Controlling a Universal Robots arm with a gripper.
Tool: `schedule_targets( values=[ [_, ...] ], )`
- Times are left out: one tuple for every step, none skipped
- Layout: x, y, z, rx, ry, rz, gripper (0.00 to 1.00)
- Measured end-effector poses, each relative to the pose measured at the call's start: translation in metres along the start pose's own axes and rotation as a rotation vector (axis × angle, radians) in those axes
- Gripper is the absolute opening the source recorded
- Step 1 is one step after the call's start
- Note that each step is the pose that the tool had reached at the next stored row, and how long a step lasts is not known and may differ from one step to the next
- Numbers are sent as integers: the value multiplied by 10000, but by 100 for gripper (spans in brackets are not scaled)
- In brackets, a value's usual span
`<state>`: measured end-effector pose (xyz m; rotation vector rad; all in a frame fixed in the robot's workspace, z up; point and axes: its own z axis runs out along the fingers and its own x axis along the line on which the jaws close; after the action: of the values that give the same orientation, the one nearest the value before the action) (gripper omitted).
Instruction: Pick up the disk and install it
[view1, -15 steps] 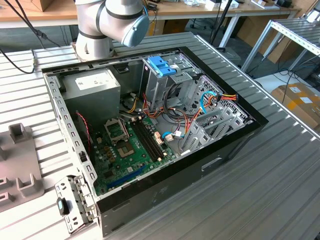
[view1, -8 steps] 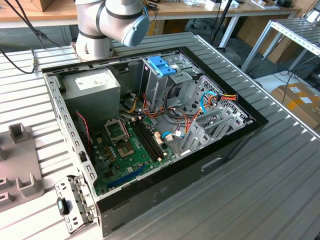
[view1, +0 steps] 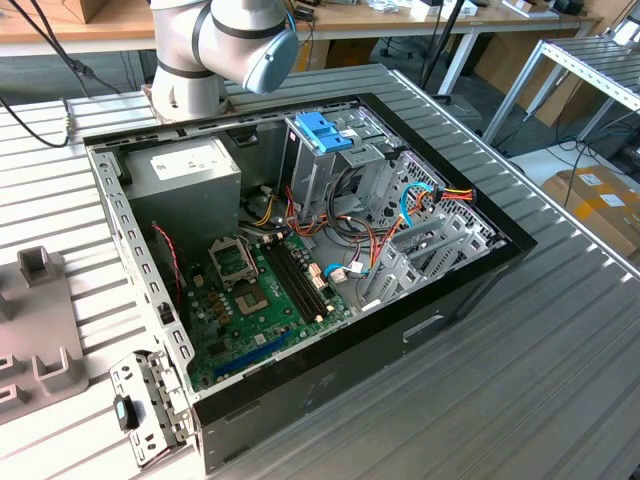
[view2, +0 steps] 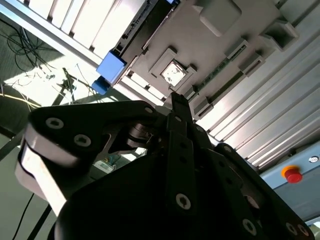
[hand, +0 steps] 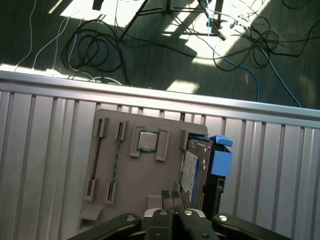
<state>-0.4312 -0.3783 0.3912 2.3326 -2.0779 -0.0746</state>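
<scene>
First wrist view looks down on a flat grey plastic holder tray (hand: 142, 182) that lies on the ribbed silver metal table (hand: 40, 155). The disk (hand: 192, 170), a silver rectangular hard drive in a black plastic carrier with a bright blue end tab, sits in a slot on one long side of this tray. It is just beside the pocket with the square silver processor chip (hand: 146, 141), and it seems to stand on its edge. Its blue tab points to the side of the tray that is nearest to the table edge.

The black two-finger gripper (hand: 171, 196) hovers above the tray, close to the disk but apart from it. Its fingertips are pressed together and there is nothing between them. In the second wrist view the gripper (view2: 177, 100) looks the same, with the blue tab of the disk (view2: 111, 67) further off beyond it.

In the exterior view the open black computer case (view1: 480, 290) stands on the same table, at the exterior view's right of the tray (view1: 50, 345). The grey metal drive cage (view1: 310, 175) inside it carries a light-blue bracket (view1: 322, 130).

I judge that the task is at its very beginning. The disk is not yet grasped or lifted, so both the pick-up and the installation in the case are left to do.
</scene>
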Motion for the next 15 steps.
schedule_targets(
  values=[
    [0,0,0,-1,1,-20,11],
    [0,0,0,-1,2,-45,11],
    [0,0,0,-2,3,-70,11],
    [0,0,0,-3,4,-98,11],
    [0,0,0,-3,6,-126,11],
    [0,0,0,-4,7,-170,11],
    [0,0,0,-6,9,-215,11],
    [0,0,0,-6,11,-240,11],
    [0,0,1,-6,11,-236,11],
    [0,0,2,-5,8,-151,11],
    [0,0,4,-3,3,-25,11],
    [0,0,7,1,-5,127,11],
    [0,0,10,5,-10,239,11],
    [0,0,11,8,-17,396,11],
    [0,0,12,10,-22,498,11]
  ],
)
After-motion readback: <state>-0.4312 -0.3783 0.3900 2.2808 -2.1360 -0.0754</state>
